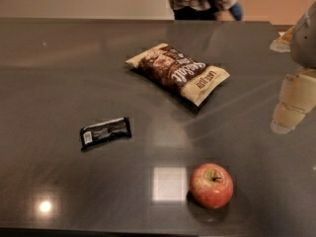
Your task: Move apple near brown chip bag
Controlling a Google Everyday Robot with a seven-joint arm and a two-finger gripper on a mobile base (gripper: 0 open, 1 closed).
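The apple (211,185) sits upright, stem on top, close to the front edge of the counter (59,73) and somewhat right of the middle, with nothing touching it. The gripper (291,105) hangs by the right edge of the counter, about halfway between the front and back edges, so the apple lies toward the front edge and to the left of it, near but apart. Only the pale, segmented end of the gripper shows, with a grey part of the arm above it at the frame's border; whether it is spread or closed I cannot tell, and it appears to carry nothing. The arm seems to be raised off the surface rather than resting on it. Being round, the apple offers no preferred axis, so a reach down from above should serve. The brown chip bag (177,73) lies flat toward the back, well apart from the apple, its long axis slanting from the back left to the front right. A small black bar (105,132) lies left of the middle, clear of the likely path.
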